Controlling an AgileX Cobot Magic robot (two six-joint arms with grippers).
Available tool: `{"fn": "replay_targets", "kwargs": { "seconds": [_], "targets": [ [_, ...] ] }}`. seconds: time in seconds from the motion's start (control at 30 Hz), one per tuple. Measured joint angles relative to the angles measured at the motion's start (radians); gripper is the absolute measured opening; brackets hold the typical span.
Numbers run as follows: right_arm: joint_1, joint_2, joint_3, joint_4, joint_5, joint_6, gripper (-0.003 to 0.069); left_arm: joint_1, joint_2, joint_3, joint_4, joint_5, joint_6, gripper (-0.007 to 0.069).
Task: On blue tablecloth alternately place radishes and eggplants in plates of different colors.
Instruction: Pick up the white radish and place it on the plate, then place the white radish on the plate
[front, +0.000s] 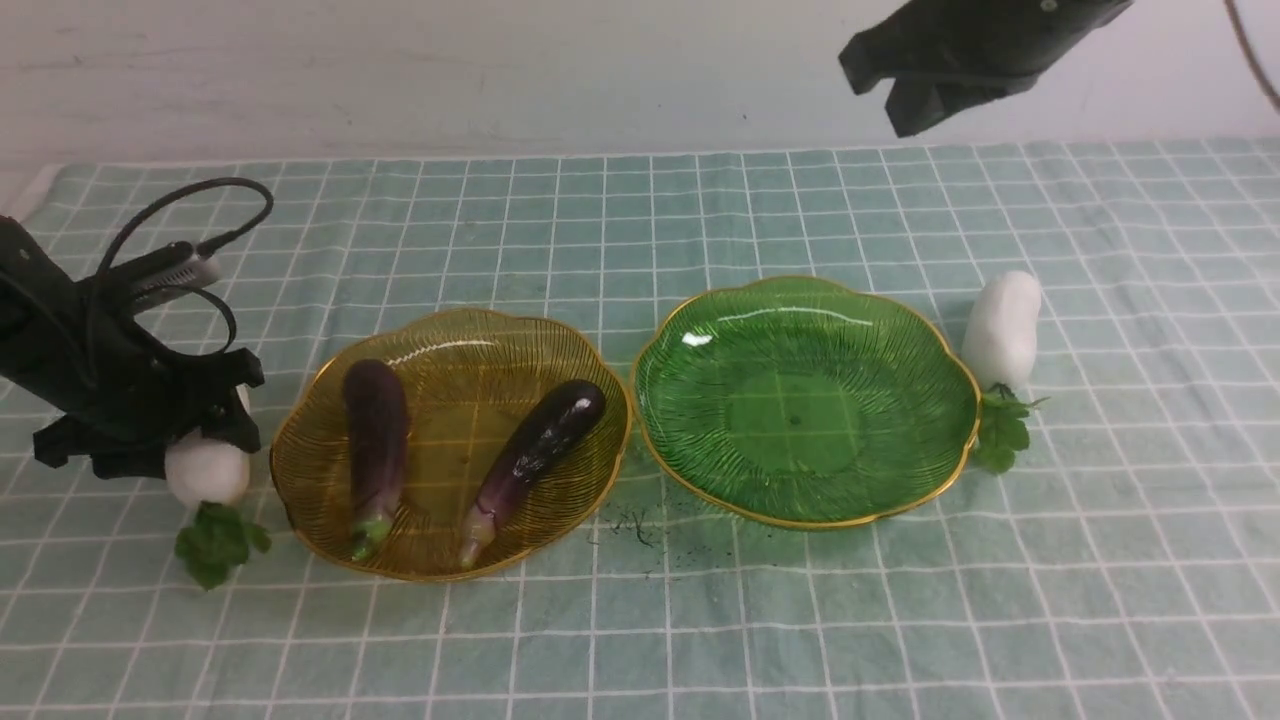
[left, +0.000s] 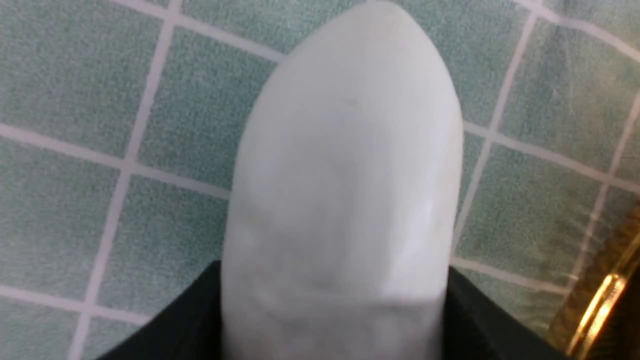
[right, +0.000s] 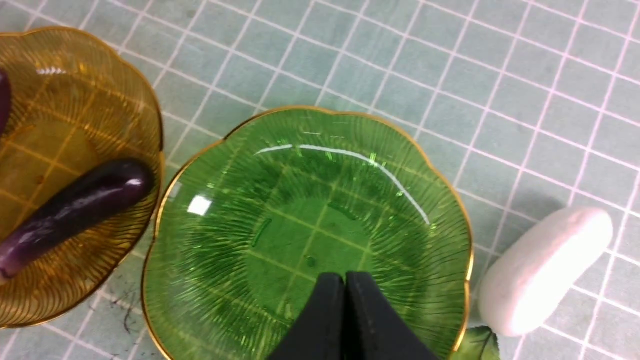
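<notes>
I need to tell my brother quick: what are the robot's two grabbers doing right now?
Left gripper: closing on the left radish, which lies on the blue tablecloth.
Right gripper: shut, holding nothing, above the green plate.

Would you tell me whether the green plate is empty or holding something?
Empty: the green plate shows only bare ribbed plastic, and the nearest radish lies on the cloth outside its rim.

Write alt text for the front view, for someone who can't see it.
Two purple eggplants lie in an amber plate beside an empty green plate on a blue checked tablecloth. The left gripper is down over a white radish left of the amber plate; a second radish lies right of the green plate, and the right gripper hangs high.
</notes>
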Motion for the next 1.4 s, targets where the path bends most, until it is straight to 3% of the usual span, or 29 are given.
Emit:
{"fn": "replay_targets", "kwargs": {
  "seconds": [0.1,0.23,0.37,0.5,0.53,0.57,0.63,0.73,0.8,0.83,0.93,0.97,1.03,1.2,1.33,1.4],
  "targets": [
    [-0.074,0.0,0.0,0.0,0.0,0.028,-0.0014,-0.001,-0.023,-0.066,0.021,0.067,0.0,0.0427],
    [-0.191,0.0,0.0,-0.004,0.0,0.084,-0.0014,-0.04,-0.084,-0.197,-0.043,0.151,0.013,0.0427],
    [-0.29,0.025,0.0,-0.001,-0.001,0.116,-0.0012,-0.189,-0.106,-0.338,-0.179,0.196,0.09,0.0427],
    [-0.324,0.076,0.0,0.025,-0.003,0.117,0.001,-0.348,-0.084,-0.395,-0.262,0.184,0.12,0.0427],
    [-0.335,0.122,0.0,0.054,-0.004,0.117,0.0045,-0.462,-0.048,-0.42,-0.298,0.138,0.132,0.0427],
    [-0.335,0.127,0.0,0.058,-0.004,0.117,0.0045,-0.472,-0.044,-0.421,-0.298,0.138,0.132,0.0427],
    [-0.34,0.196,0.0,0.119,-0.009,0.115,0.0124,-0.58,0.013,-0.429,-0.301,0.067,0.133,0.0427],
    [-0.341,0.254,0.0,0.173,-0.024,0.101,0.0211,-0.628,0.051,-0.431,-0.301,0.022,0.133,0.0427],
    [-0.341,0.335,0.0,0.219,-0.063,0.091,0.0384,-0.685,0.122,-0.431,-0.3,-0.031,0.133,0.0427],
    [-0.341,0.339,0.0,0.219,-0.067,0.091,0.0395,-0.687,0.126,-0.431,-0.3,-0.033,0.133,0.0427],
    [-0.341,0.394,0.0,0.223,-0.089,0.092,0.0547,-0.697,0.19,-0.431,-0.301,-0.046,0.133,0.0427],
    [-0.341,0.401,0.0,0.226,-0.09,0.092,0.0561,-0.697,0.195,-0.431,-0.301,-0.048,0.133,0.0431],
    [-0.341,0.439,0.0,0.234,-0.096,0.092,0.0631,-0.697,0.224,-0.431,-0.3,-0.051,0.133,0.0519],
    [-0.341,0.503,0.0,0.234,-0.103,0.092,0.061,-0.696,0.228,-0.439,-0.301,-0.029,0.133,0.0666],
    [-0.341,0.523,-0.001,0.229,-0.094,0.084,0.0426,-0.684,0.219,-0.465,-0.299,0.045,0.131,0.0668],
    [-0.343,0.515,-0.017,0.201,-0.074,0.082,0.044,-0.67,0.207,-0.492,-0.291,0.097,0.125,0.0622]
  ]
}}
